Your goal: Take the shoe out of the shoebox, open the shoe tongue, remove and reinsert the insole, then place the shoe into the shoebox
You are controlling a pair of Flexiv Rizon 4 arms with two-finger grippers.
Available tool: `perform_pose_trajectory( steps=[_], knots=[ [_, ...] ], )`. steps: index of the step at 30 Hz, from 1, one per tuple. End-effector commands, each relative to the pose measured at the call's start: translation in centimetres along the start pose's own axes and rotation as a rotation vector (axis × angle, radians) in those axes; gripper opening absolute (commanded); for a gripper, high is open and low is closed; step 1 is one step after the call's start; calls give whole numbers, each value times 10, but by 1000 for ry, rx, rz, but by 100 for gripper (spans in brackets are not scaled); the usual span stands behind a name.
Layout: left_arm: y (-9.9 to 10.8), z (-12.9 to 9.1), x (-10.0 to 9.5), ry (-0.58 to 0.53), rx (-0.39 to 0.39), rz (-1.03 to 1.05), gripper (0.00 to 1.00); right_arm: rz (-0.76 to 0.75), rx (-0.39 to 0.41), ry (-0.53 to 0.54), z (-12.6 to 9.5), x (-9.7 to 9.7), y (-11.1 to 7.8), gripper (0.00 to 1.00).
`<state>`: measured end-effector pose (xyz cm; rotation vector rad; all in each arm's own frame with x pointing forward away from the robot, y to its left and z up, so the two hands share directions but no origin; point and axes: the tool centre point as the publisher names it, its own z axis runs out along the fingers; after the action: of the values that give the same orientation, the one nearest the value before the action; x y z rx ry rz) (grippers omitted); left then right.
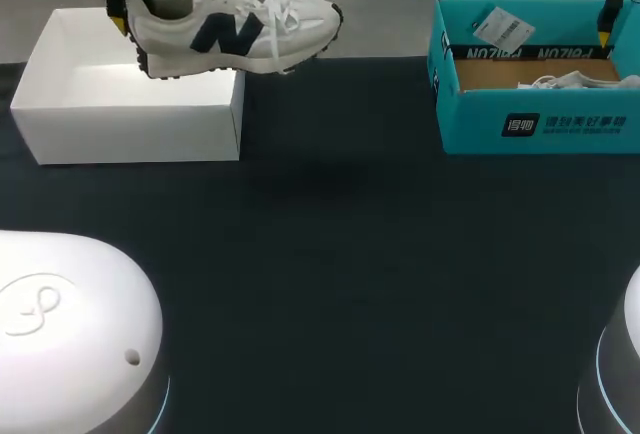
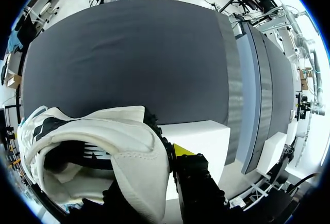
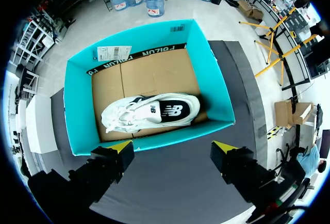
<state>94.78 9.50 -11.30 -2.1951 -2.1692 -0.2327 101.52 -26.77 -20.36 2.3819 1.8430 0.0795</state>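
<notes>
Shoe (image 1: 235,29) clamped at the heel by my left gripper (image 1: 128,19) over the white box (image 1: 130,114), toe pointing right, my right gripper (image 3: 172,152) spread open far right.

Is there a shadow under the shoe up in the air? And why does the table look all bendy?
Head view: yes, a faint dark patch lies on the table below the raised shoe, and the white box looks brightly lit inside. Left wrist view: the fisheye lens bows the table's straight edges, and the near shoe looks huge.
</notes>
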Motion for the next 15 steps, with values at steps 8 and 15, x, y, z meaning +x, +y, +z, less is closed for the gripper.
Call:
perform_pose_trajectory(
  steps=[8, 15],
  knots=[
    [-42, -2, -45, -4, -136, 21, 0, 1, -2, 0, 0, 0, -1, 100],
    [-69, -3, -70, -25, -96, 36, 0, 1, -2, 0, 0, 0, -1, 100]
  ],
)
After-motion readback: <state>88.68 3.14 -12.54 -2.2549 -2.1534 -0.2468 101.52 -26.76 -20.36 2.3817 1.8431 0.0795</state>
